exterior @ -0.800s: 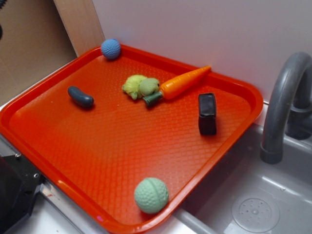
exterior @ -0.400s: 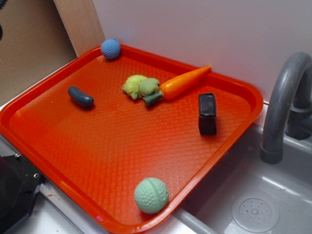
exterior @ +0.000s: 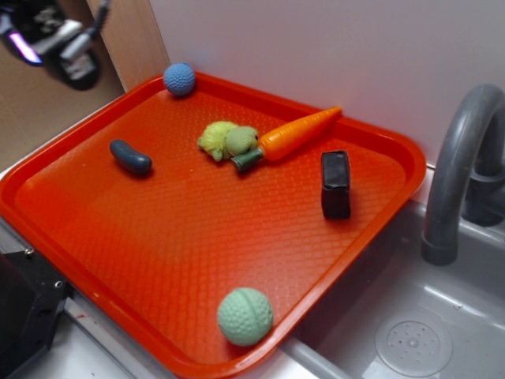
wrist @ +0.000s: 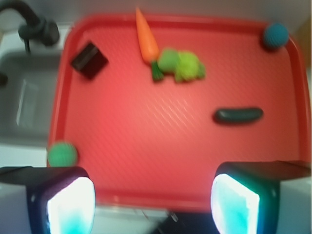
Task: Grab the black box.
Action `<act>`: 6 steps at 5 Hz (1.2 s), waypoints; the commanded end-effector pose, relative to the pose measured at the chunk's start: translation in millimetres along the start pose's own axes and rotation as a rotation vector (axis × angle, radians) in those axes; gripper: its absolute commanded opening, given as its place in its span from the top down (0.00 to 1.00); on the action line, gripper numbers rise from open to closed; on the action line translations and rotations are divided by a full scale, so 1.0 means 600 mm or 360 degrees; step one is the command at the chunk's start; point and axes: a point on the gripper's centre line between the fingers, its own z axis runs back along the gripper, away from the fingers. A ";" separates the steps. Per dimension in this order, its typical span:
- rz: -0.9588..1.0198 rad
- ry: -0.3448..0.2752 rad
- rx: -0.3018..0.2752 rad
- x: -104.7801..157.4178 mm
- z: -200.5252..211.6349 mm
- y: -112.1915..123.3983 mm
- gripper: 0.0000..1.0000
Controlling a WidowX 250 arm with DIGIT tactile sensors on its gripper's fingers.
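Blur softens the wrist view; tool [wrist: 152, 200] fingers stand wide apart, empty. The black box [exterior: 335, 184] lies near the red tray's [exterior: 197, 237] sink-side edge, long axis front-to-back, beside the carrot [exterior: 296, 133].

We see the red tray [wrist: 122, 161] from above, blurred | black box [wrist: 89, 60] upper left, near the tray's sink-side rim | carrot [wrist: 146, 38] touching green toy [wrist: 181, 65] | blue ball [wrist: 276, 34] upper right | dark bean [wrist: 238, 115] right | green ball [wrist: 62, 154] at left rim | our gripper [wrist: 153, 202] with 2 fingers [wrist: 70, 204] spread wide over the near rim.
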 end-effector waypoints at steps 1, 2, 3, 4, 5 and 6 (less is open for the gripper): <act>0.0158 -0.0036 -0.0068 0.094 -0.058 -0.087 0.00; 0.0278 -0.0033 -0.0107 0.135 -0.102 -0.117 0.00; 0.0551 0.0017 -0.0164 0.160 -0.159 -0.139 0.00; 0.0742 -0.0023 -0.0150 0.180 -0.209 -0.147 0.00; 0.0752 0.0021 -0.0196 0.210 -0.258 -0.154 0.00; 0.0631 0.0058 -0.0165 0.240 -0.298 -0.167 0.00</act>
